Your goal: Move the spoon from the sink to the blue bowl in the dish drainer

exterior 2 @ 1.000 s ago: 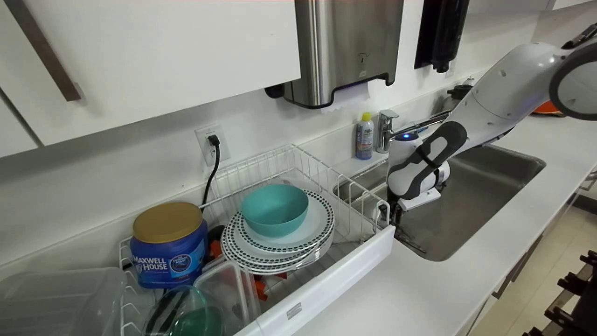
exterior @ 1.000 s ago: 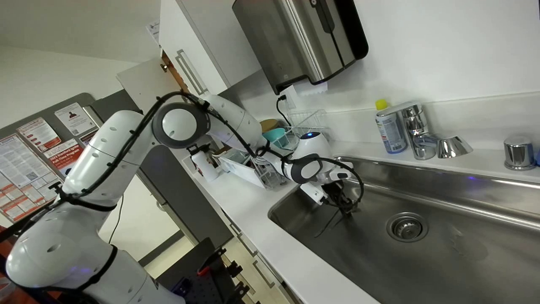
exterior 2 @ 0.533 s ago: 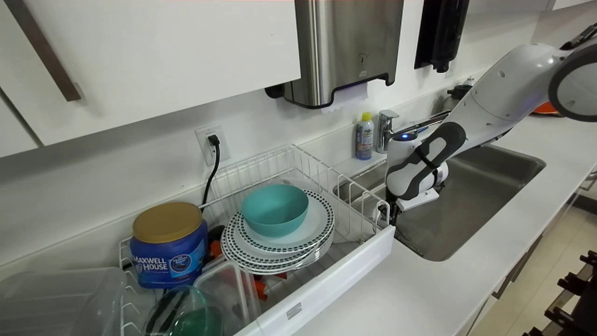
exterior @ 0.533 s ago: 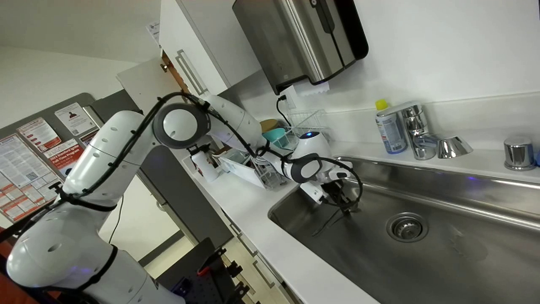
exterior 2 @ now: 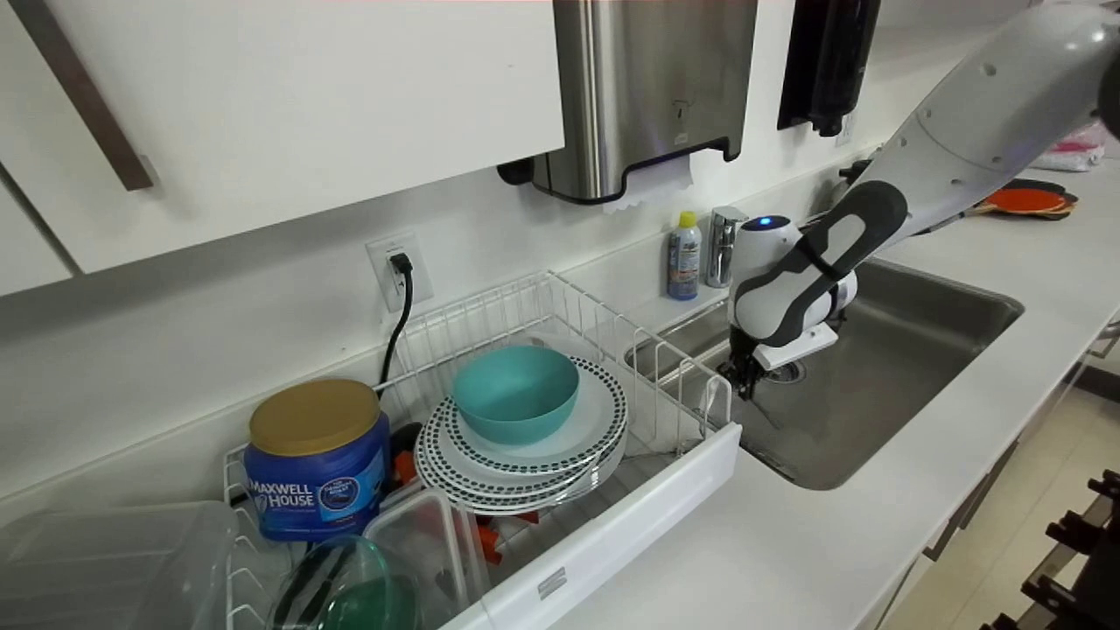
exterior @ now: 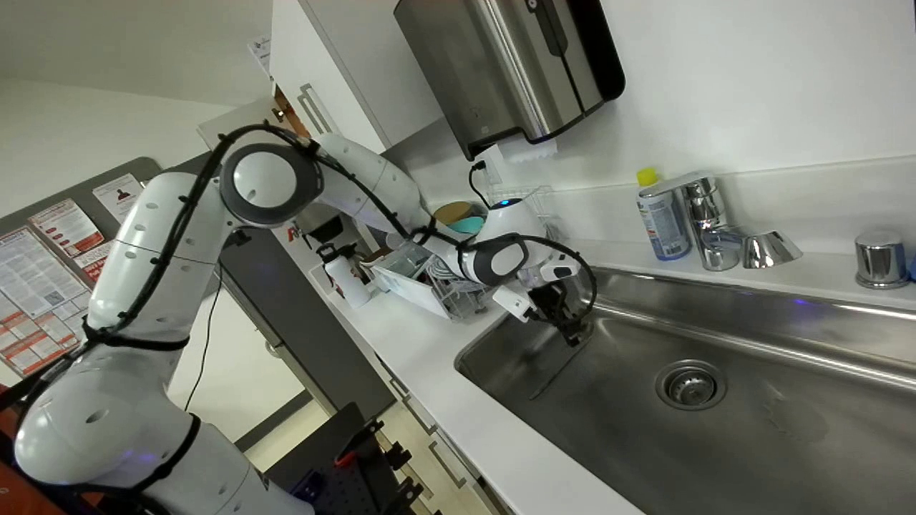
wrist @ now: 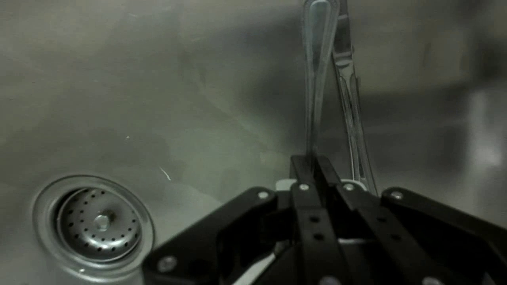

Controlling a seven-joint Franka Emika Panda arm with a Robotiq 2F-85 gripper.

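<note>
I have my gripper (wrist: pixel 315 164) clamped on the spoon (wrist: pixel 315 75), over the sink (wrist: pixel 237 99), with other cutlery (wrist: pixel 346 71) lying just beside it. Farther off, I see the blue bowl (exterior 2: pixel 516 394) resting on stacked plates (exterior 2: pixel 569 448) in the dish drainer (exterior 2: pixel 612 529).

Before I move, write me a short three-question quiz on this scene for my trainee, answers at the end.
1. True or false: the gripper is wide open.
2. In the drainer, what does the blue bowl rest on?
A) the counter
B) a stack of plates
C) the coffee tub
3. Fill in: in the wrist view, the drain shows at the lower ____.

Key:
1. False. It is shut on a utensil; the handle shows but the head is hidden, so that view alone does not confirm a spoon.
2. B
3. left
</note>
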